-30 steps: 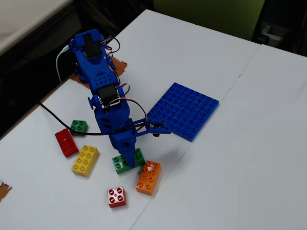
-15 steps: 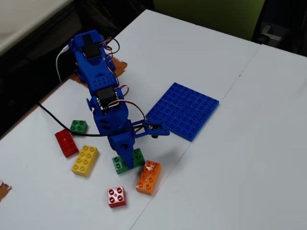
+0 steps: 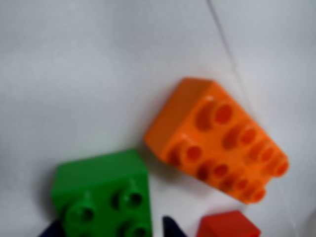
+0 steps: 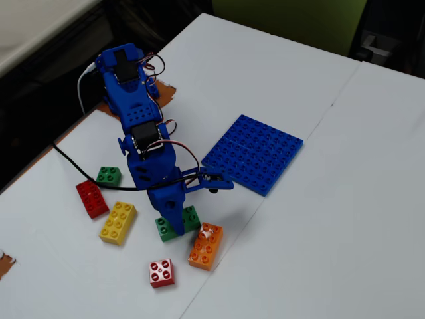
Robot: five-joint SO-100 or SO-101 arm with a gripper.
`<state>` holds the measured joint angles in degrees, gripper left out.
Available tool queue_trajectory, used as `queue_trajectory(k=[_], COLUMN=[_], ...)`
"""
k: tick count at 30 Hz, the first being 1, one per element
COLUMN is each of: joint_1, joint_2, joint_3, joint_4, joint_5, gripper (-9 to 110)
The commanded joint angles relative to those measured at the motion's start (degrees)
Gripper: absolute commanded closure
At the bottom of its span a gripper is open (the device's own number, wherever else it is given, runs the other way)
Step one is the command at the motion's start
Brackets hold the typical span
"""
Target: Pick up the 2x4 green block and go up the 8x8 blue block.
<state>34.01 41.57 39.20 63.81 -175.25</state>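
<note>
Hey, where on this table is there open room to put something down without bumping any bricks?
In the fixed view, the white table is bare right of the blue baseplate and below it, past the seam, and also above the baseplate. It is crowded at lower left: the green brick under the arm, with the orange, yellow and red bricks beside it.

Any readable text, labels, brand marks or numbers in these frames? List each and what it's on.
None readable.
Bricks: the orange brick and the 2x4 green block show bare studs in the blurred wrist view; any stud lettering cannot be made out.
The 8x8 blue block: no marking visible in the fixed view.
Arm and table: no labels visible.
</note>
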Motion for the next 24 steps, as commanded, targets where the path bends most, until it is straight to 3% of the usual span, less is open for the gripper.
queue_trajectory(k=[1, 7, 11, 16, 24], joint_1=[0.7, 0.9, 1.0, 1.0, 0.4], joint_2=[-0.2, -1.3, -1.8, -0.4, 14.9], joint_3=[-1.6, -1.6, -1.6, -1.6, -1.6], joint_4=[-1.0, -1.8, -2.0, -0.5, 19.0], joint_5=[0.9, 2.8, 4.3, 7.4, 20.4], gripper=[79, 86, 99, 101, 101])
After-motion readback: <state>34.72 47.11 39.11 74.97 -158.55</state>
